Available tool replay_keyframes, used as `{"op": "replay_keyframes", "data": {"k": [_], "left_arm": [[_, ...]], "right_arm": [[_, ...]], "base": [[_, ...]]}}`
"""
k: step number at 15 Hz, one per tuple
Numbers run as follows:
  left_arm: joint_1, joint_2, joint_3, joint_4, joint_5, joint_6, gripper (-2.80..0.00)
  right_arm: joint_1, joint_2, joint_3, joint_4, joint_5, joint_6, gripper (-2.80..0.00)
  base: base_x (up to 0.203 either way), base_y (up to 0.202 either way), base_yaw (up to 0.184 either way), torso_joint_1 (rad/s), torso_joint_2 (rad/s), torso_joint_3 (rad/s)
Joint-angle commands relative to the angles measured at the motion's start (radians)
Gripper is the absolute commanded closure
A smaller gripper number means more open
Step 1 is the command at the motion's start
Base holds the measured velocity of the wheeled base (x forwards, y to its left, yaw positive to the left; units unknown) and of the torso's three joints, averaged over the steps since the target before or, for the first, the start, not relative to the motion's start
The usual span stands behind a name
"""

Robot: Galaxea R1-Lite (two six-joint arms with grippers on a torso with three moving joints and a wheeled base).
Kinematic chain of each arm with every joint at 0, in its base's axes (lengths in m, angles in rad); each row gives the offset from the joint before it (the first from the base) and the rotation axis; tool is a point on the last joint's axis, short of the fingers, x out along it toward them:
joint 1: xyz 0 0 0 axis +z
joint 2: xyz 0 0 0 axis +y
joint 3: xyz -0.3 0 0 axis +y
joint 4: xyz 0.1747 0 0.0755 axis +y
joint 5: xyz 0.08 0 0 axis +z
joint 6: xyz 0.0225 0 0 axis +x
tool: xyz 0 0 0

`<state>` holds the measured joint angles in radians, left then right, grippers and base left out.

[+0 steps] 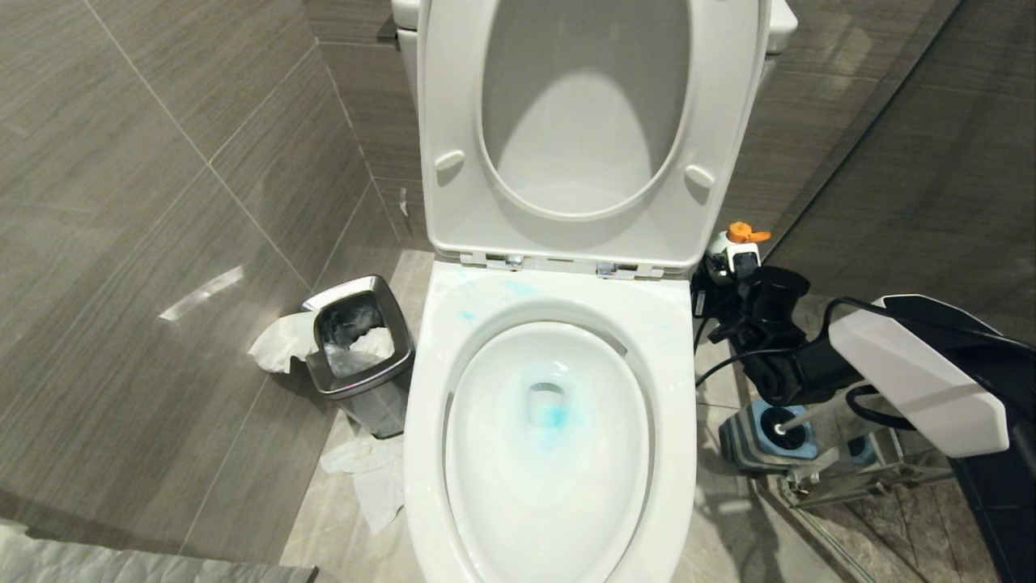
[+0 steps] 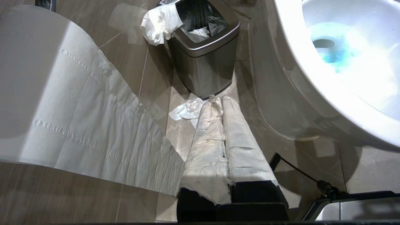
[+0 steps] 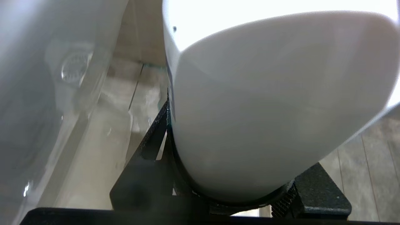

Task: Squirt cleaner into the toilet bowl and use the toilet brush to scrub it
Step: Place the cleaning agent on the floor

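Right arm: reaching in from the right edge of the head view, white forearm slanting up-left, dark wrist bent toward the side of the toilet.
Right hand [image 1: 728, 283]: right of centre in the head view, just beside the raised seat's lower right corner; closed around a white bottle [image 1: 732, 253], black fingers [image 3: 147, 150] pressed against both sides of its body.
Bottle: long axis roughly upright, orange cap at the top, spout tip pointing toward the right of the frame.
Left hand [image 2: 220, 100]: low over the floor [image 2: 143, 78], pointing toward the bin [image 2: 203, 59]; paper-wrapped fingers pressed together, gripping nothing.
Toilet bowl [image 1: 429, 421]: centre of the head view, seat and lid tipped up against the tank.
Cleaner [image 1: 554, 417]: blue pool around the drain, faint blue streaks on the rim's upper left.
Toilet brush [image 1: 789, 419]: lower right of the head view, standing in its blue-and-grey holder [image 1: 745, 441], handle mostly hidden behind the arm.
Tissue [image 1: 279, 344]: crumpled beside the bin, more inside it.
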<state>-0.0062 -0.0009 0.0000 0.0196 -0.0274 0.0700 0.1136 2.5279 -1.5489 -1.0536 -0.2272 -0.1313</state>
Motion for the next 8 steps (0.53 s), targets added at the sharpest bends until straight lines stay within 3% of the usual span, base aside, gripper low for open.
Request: {"op": "replay_keyframes", "data": {"k": [1, 8], "left_arm": [[0.0, 0.001, 0.0, 0.0, 0.0, 0.001, 0.0], [0.0, 0.001, -0.002, 0.002, -0.009, 0.016, 0.0]], "right_arm": [[0.004, -0.022, 0.049, -0.008, 0.0, 0.003, 0.0], [0.006, -0.041, 0.109, -0.034, 0.0, 0.007, 0.0]], "base": [[0.0, 0.0, 0.0, 0.0, 0.0, 0.0], [0.0, 0.0, 0.0, 0.0, 0.0, 0.0]]}}
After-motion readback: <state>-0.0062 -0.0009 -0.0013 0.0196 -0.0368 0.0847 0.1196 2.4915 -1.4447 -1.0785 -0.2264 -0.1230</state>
